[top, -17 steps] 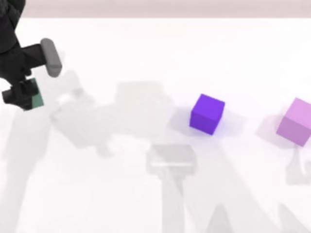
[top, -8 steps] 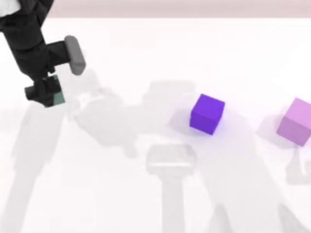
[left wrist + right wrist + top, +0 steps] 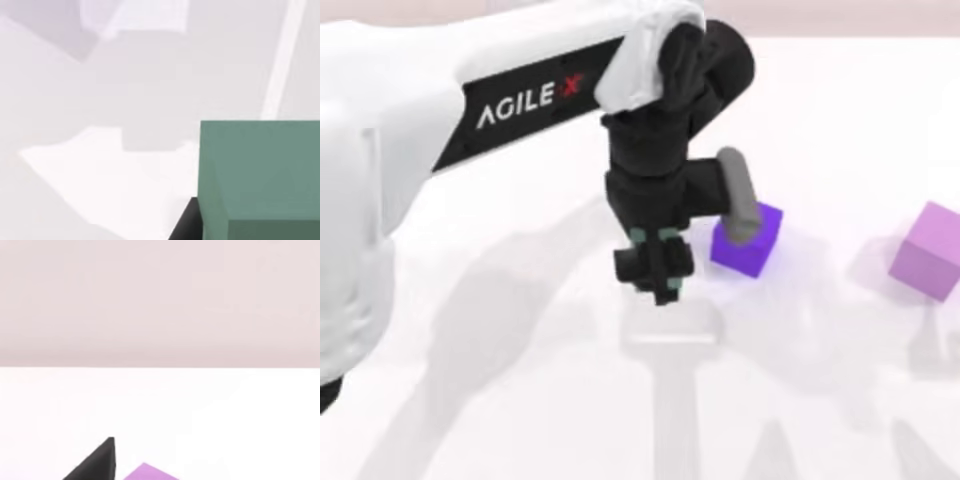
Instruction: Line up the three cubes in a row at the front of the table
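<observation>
Near bench centre, top view: left claw (image 3: pixel 654 268) now hangs over the glossy white bench (image 3: pixel 520 400), having travelled from the 9–10 o'clock edge, where it was half a second ago. It stays closed on the small matte teal-green cube (image 3: pixel 653 240); only thin green slivers show between the black fingers from above. The white left arm now spans the view from 9 o'clock to centre.

Deep violet-purple matte cube (image 3: pixel 750 245) has not moved: just right of centre, at 3 o'clock from the claw, near but apart from it. Pale lilac-pink matte cube (image 3: pixel 926 252) also unchanged at the 3 o'clock edge, cut off by the frame.

Hidden / unclear: a grey cylinder on the left wrist covers the purple cube's upper-left corner. Most of the green cube is masked by the claw from above. Left wrist view: green cube (image 3: pixel 260 175) fills the near corner, one dark finger edge beside it, white bench surface beyond.

Right arm: absent from top view. Right wrist view gives one dark finger (image 3: pixel 97 462) and a corner of the lilac cube (image 3: pixel 147 472) just beside it; claw state cannot be told.
</observation>
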Action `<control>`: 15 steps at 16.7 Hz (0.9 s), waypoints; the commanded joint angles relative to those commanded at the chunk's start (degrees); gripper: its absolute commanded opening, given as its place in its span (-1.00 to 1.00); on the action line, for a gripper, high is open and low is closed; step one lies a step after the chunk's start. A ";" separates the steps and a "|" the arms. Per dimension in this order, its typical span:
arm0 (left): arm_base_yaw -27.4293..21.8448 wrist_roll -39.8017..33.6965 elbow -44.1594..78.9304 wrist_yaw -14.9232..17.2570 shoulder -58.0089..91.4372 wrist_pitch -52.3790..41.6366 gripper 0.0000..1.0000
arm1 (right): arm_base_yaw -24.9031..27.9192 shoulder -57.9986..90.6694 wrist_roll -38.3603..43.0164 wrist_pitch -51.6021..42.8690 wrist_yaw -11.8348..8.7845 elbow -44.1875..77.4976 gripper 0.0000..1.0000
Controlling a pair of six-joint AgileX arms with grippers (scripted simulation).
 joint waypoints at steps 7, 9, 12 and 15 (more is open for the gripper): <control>-16.43 -11.02 2.53 -0.36 -0.21 -1.18 -1.00 | 0.00 0.00 0.00 0.00 0.00 0.00 1.00; -16.46 -11.05 2.54 -0.36 -0.22 -1.18 -1.00 | 0.00 0.00 0.00 0.00 0.00 0.00 1.00; -16.32 -10.90 2.22 -0.28 -0.13 -0.93 -1.00 | 0.00 0.00 0.00 0.00 0.00 0.00 1.00; -16.35 -11.04 -0.57 -0.30 0.86 3.06 -1.00 | 0.00 0.00 0.00 0.00 0.00 0.00 1.00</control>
